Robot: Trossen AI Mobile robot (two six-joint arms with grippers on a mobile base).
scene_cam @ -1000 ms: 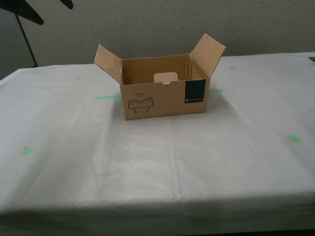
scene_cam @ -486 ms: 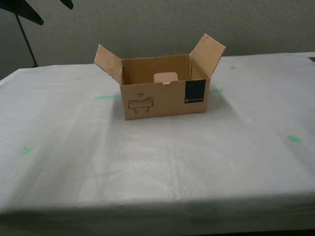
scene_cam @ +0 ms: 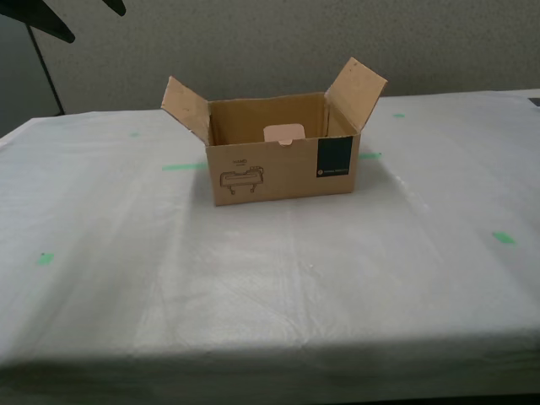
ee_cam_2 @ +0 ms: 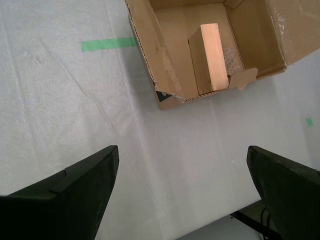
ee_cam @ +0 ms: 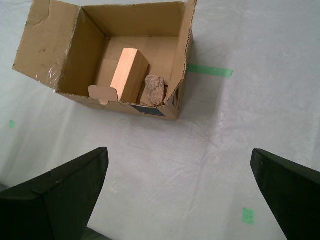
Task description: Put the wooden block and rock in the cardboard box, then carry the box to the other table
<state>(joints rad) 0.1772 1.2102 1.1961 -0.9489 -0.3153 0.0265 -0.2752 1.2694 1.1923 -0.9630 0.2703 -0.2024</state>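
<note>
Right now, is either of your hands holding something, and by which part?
Nothing is held. My first hand and my second hand are both open above the white cloth, apart from the cardboard box.

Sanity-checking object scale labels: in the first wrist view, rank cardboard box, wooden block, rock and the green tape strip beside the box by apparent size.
1. cardboard box, by far the largest.
2. wooden block.
3. and 4. green tape strip and rock: too alike in apparent area to rank; the strip is longer but thin, and the rock is partly hidden by the box wall.

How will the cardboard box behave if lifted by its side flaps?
The cardboard box would likely flex: its flaps are thin corrugated sheet splayed outward. The wooden block and rock lie loose inside, so they may shift if it tilts.
</note>
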